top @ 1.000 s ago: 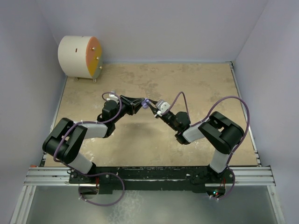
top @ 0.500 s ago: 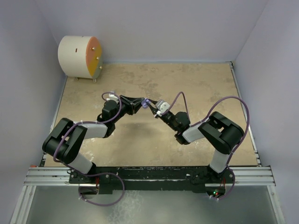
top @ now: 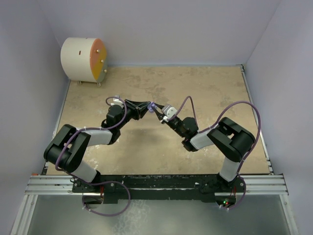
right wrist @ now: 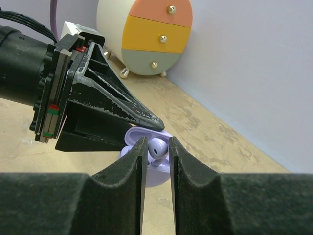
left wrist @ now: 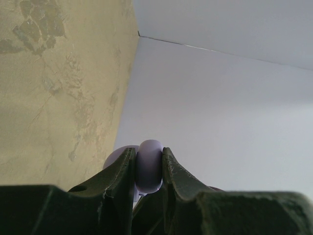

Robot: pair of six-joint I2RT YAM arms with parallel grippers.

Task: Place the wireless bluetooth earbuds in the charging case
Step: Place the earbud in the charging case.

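Right gripper [right wrist: 156,149] has edged slightly closer to the lilac case [right wrist: 157,176]. Its fingers flank a lilac bud [right wrist: 157,145] at the case's open mouth; whether they grip it, I cannot tell. Left gripper [left wrist: 148,155] clamps the case.

We meet tip to tip mid-frame.
Our left gripper [top: 148,105] clamps the lilac case [left wrist: 148,167]; our right gripper [top: 157,111] closely flanks an earbud [right wrist: 157,146].
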